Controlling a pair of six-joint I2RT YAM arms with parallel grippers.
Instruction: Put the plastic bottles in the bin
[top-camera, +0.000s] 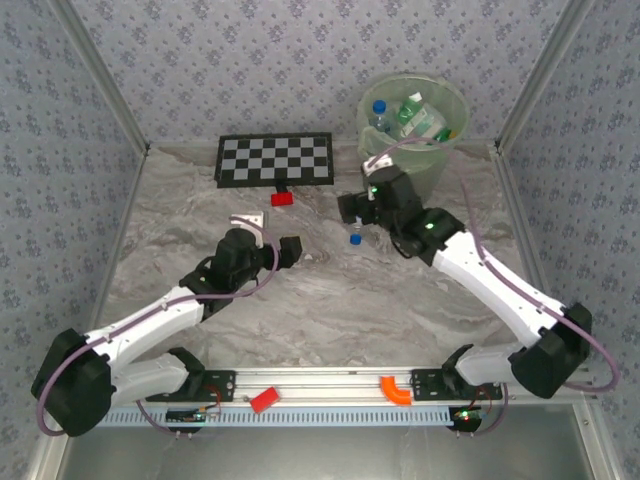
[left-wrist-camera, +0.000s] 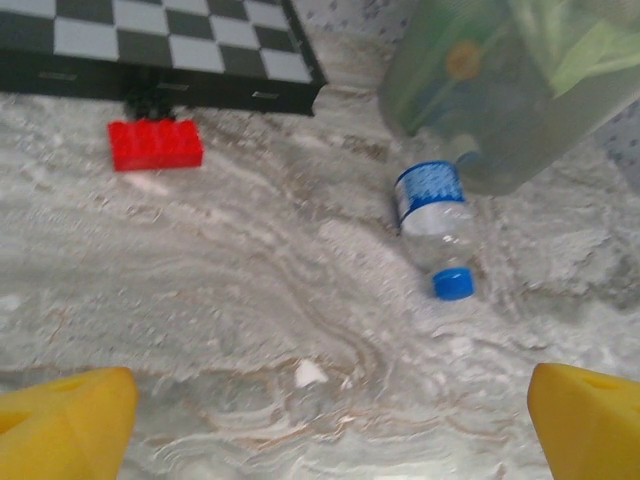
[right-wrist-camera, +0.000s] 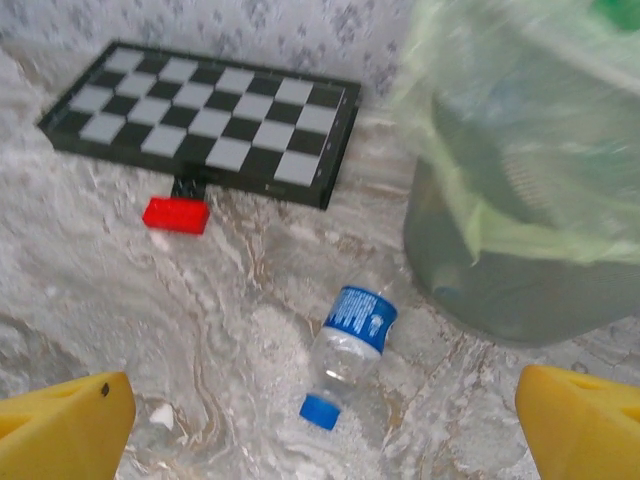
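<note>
One clear plastic bottle (top-camera: 354, 236) with a blue label and blue cap lies on its side on the marble table, just left of the bin's foot. This bottle (right-wrist-camera: 352, 346) sits ahead of my right gripper (right-wrist-camera: 325, 428), which hovers open above it. My left gripper (left-wrist-camera: 330, 425) is also open and empty, with the same bottle (left-wrist-camera: 436, 226) ahead to its right. The pale-green bin (top-camera: 440, 152) stands at the back right and holds several green and clear bottles (top-camera: 412, 114). From above, the right gripper (top-camera: 356, 212) is close over the bottle and the left gripper (top-camera: 272, 238) is farther left.
A black-and-white chequered board (top-camera: 275, 158) lies at the back, with a small red block (top-camera: 281, 198) at its front edge. A white scrap (left-wrist-camera: 308, 373) lies on the table. A red piece (top-camera: 263, 400) and an orange piece (top-camera: 395, 388) rest on the front rail.
</note>
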